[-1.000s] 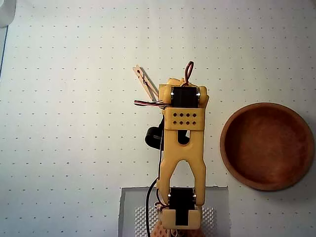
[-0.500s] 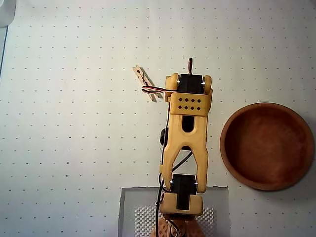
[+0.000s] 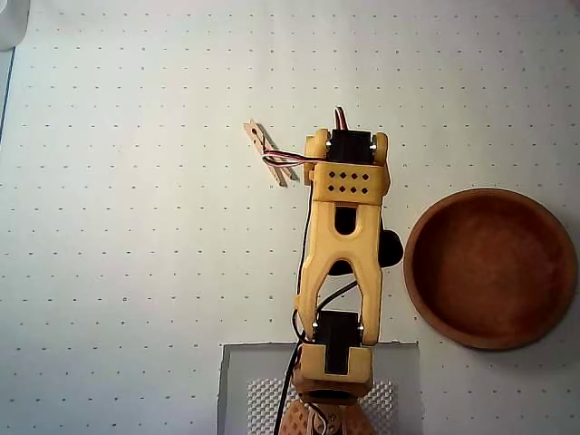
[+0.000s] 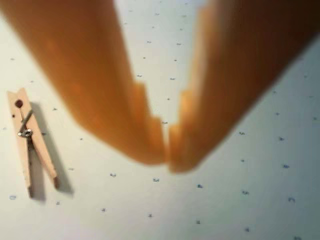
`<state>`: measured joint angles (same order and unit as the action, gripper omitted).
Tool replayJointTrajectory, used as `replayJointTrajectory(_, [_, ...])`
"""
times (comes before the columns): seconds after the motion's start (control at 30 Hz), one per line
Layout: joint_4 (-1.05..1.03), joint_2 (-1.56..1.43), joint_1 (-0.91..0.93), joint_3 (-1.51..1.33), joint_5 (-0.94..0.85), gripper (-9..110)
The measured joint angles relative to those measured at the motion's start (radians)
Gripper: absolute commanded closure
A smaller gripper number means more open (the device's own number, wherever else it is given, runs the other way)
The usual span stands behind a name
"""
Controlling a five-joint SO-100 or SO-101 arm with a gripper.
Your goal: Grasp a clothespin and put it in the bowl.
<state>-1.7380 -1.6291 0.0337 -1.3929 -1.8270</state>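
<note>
My gripper [image 4: 166,161] closed and empty above the dotted mat, clothespin to its left.

The wrist view shows my two orange fingers [image 4: 125,120] meeting at their tips with nothing between them; the overhead view hides them under my arm [image 3: 343,245]. The clothespin [image 4: 30,142] lies flat on the mat, well left of my fingertips and not touching them. Only the overhead view shows the bowl [image 3: 490,268], resting to the right of my arm, empty. The surface is a white mat [image 3: 136,272] printed with a regular grid of small dots.
</note>
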Motion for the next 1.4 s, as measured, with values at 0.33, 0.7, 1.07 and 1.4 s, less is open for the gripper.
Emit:
replayJointTrajectory(0.33, [0.000,0.204,-0.072,0.172,-0.037,105])
replayJointTrajectory(0.7, [0.000,0.457,-0.091,0.512,-0.037,105])
replayJointTrajectory(1.07, [0.000,0.601,-0.100,0.703,-0.043,100])
replayJointTrajectory(1.4, [0.000,0.715,-0.172,0.798,-0.043,81])
